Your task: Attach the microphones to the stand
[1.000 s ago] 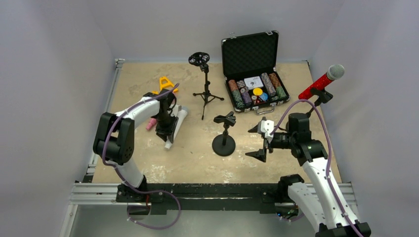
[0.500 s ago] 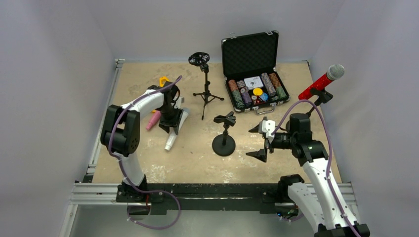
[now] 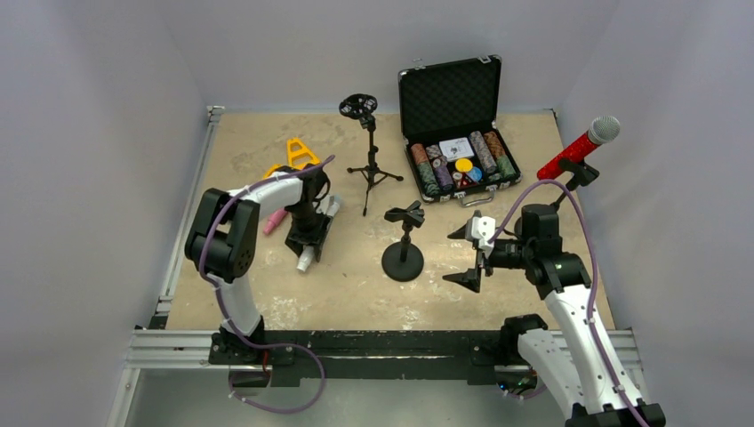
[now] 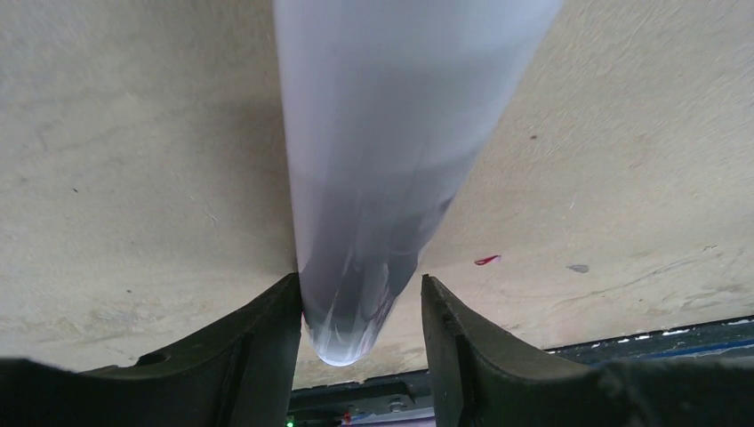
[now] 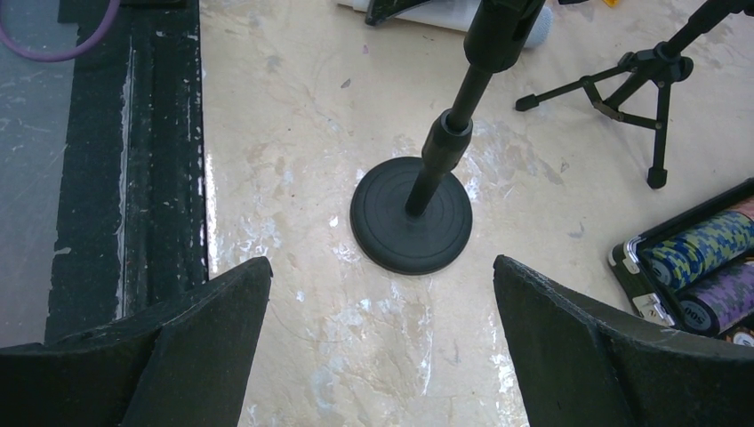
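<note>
The white microphone [image 3: 307, 258] lies on the table at the left, and it fills the left wrist view [image 4: 382, 133]. My left gripper [image 3: 308, 233] is low over it, jaws either side of its handle. The left finger [image 4: 258, 356] touches the handle and a gap shows at the right finger. The pink microphone [image 3: 274, 221] lies just left of it. The red microphone [image 3: 578, 147] sits in a clip at the far right. My right gripper [image 3: 471, 253] is wide open and empty, right of the round-base stand [image 3: 405, 258], which also shows in the right wrist view [image 5: 411, 213].
A black tripod stand [image 3: 369, 169] stands behind the middle. An open case of poker chips [image 3: 458, 165] sits at the back right. A yellow triangular piece [image 3: 300, 153] lies behind the left gripper. Grey walls close in left and right.
My left gripper has come down a little over the white microphone's handle and opened wider; the left elbow has swung in. The right arm has not moved.
</note>
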You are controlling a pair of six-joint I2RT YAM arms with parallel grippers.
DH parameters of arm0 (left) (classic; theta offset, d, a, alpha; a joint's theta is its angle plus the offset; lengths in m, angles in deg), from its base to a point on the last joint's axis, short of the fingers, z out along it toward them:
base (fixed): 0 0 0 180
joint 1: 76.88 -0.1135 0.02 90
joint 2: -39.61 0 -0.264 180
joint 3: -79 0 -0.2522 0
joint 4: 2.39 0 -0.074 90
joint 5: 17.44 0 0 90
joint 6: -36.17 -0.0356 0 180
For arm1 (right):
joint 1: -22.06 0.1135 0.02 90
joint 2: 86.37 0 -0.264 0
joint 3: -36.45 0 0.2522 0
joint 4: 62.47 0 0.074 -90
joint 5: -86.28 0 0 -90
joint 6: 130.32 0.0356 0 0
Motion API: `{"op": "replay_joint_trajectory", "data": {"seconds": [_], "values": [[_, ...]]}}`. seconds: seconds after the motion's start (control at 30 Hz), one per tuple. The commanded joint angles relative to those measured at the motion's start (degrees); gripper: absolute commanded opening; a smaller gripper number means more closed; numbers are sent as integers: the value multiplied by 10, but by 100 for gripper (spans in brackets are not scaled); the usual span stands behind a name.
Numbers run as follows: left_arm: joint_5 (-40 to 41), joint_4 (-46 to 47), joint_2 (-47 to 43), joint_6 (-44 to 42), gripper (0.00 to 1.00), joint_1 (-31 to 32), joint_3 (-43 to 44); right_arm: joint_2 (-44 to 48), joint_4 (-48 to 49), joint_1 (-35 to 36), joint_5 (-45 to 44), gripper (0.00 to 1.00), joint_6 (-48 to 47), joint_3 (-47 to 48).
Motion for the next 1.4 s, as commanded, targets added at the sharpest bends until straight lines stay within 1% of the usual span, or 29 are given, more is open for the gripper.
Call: {"op": "replay_joint_trajectory", "data": {"seconds": [0.0,0.07,0.17,0.23,0.3,0.37,0.43,0.53,0.63,0.77,0.83,0.9,0.97,1.13,1.17,1.37], "values": [[20,-6,-40,33,54,18,-21,11,-3,-5,17,99,-10,22],[30,-4,-44,46,52,24,-26,12,-4,-6,17,99,-10,22],[36,-4,-46,54,45,30,-29,15,-5,-7,19,99,-11,23],[33,-3,-48,59,32,31,-31,17,-6,-9,19,99,-11,23],[23,2,-52,62,25,32,-38,18,-6,-10,20,99,-12,24],[10,4,-58,69,22,35,-47,20,-7,-11,21,99,-12,24],[-14,15,-72,82,21,40,-67,21,-8,-12,21,99,-12,24],[-40,42,-97,113,21,58,-106,23,-9,-14,22,99,-13,25],[-46,65,-109,142,25,85,-133,23,-10,-15,25,99,-14,25],[-24,92,-119,177,32,113,-156,24,-13,-15,26,99,-16,26],[0,107,-118,188,36,118,-163,25,-13,-15,27,99,-16,26],[29,120,-117,193,45,119,-167,25,-14,-16,27,99,-17,26],[48,138,-116,197,49,119,-174,26,-14,-16,28,99,-17,26],[62,179,-109,209,51,119,-183,26,-16,-18,28,99,-18,26],[78,183,-110,212,51,119,-183,26,-16,-19,29,99,-19,26],[114,217,-119,224,48,120,-203,26,-18,-21,31,99,-20,26]]}}
